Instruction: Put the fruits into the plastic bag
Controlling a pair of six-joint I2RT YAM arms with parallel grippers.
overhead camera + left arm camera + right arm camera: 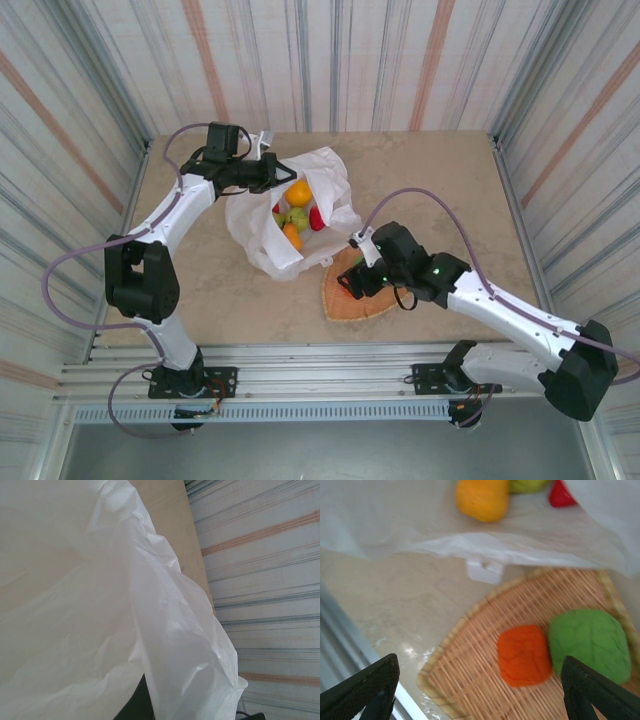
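Note:
The white plastic bag (262, 232) lies open mid-table, and several fruits rest inside: an orange one (298, 192), a green one (297, 218), a red one (317, 220) and another orange one (292, 236). My left gripper (268, 172) is shut on the bag's far rim, holding it up; the plastic bag (100, 605) drapes over its dark fingers (132, 705). My right gripper (480, 690) is open, hovering over the woven tray (470, 645). An orange-red fruit (524, 655) and a green fruit (589, 645) lie there between its fingers, untouched.
The tan woven tray (345, 308) lies just in front and to the right of the bag, near the table's front edge. Striped walls close in the table on three sides. Bare tabletop (440, 190) stretches to the right and behind.

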